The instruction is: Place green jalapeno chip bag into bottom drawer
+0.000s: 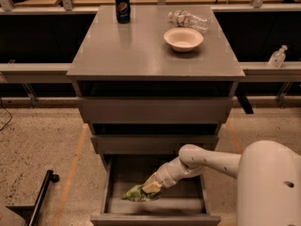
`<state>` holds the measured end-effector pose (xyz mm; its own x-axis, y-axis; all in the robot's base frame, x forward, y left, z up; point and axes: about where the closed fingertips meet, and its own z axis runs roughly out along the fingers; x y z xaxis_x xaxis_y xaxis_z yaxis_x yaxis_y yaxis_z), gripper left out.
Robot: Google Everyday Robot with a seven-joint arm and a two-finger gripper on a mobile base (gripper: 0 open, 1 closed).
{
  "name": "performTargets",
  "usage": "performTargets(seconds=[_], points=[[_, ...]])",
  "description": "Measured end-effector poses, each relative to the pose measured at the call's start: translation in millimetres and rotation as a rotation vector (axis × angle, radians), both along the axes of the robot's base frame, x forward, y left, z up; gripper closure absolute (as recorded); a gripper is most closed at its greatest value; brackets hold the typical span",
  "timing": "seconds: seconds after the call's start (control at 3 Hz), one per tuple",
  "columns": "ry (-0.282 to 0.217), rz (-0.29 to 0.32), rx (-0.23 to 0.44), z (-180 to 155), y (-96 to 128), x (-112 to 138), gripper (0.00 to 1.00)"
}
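A: What lies along the left edge?

B: A black bar (43, 194) on the speckled floor, well apart from the grey cabinet (155, 111). There is bare floor between them.

A: And the task's things?

B: The bottom drawer (155, 217) is pulled out toward the camera. The green jalapeno chip bag (135, 193) sits inside it, left of centre and low over the drawer floor, with a strip of floor between it and the left wall. The gripper (151, 185) is down in the drawer, touching the bag's upper right edge.

A: Is it clamped on the bag?

B: I cannot tell. The white arm (207, 160) comes in over the drawer's right side.

A: Any writing?

B: The blue can (122, 6) at the top's back left shows a Pepsi logo. To its right stand a white bowl (183, 38) and a fallen plastic bottle (190, 19). The bag's print cannot be read.
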<state>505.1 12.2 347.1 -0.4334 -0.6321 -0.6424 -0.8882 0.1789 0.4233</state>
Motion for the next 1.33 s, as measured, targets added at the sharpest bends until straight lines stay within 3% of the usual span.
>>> performTargets(seconds=[0.33, 1.0, 1.33], points=[[0.036, -0.035, -0.013, -31.5, -8.9, 13.9, 0.46], [0.039, -0.035, -0.011, -34.9, -6.5, 14.3, 0.01], [0.04, -0.034, -0.011, -35.2, -6.0, 13.9, 0.0]])
